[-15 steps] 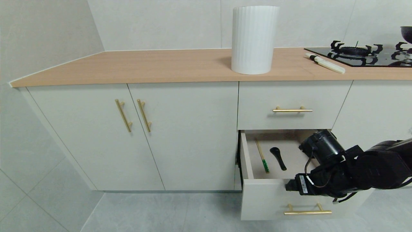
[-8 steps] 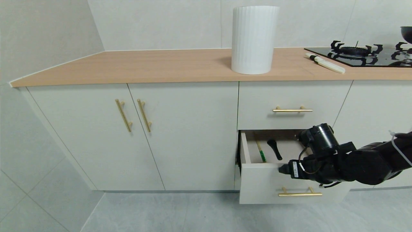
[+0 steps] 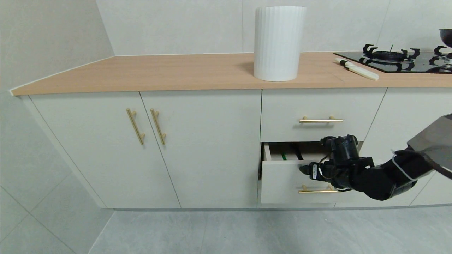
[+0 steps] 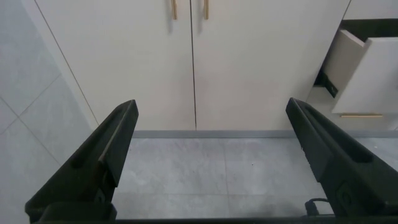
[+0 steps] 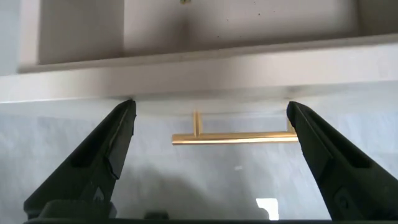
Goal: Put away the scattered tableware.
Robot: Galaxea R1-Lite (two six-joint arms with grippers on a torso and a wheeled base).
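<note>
- Wood-look countertop (image 3: 176,72) tops pale cabinet doors (image 3: 197,148) with gold bar handles. A tall white ribbed cylinder (image 3: 279,42) stands on it, and a cream-handled knife (image 3: 356,69) lies beside the black gas hob (image 3: 395,61).
- The lower pale drawer (image 3: 282,180) is partly open. A green-ended chopstick (image 3: 282,155) and a black spoon (image 3: 298,154) show inside.
- The right gripper (image 5: 210,111) sits at the drawer front, just above its gold handle (image 3: 316,191), fingers spread and grasping nothing.
- The left gripper (image 4: 211,109) hangs low before the cabinet doors, fingers released.
</note>
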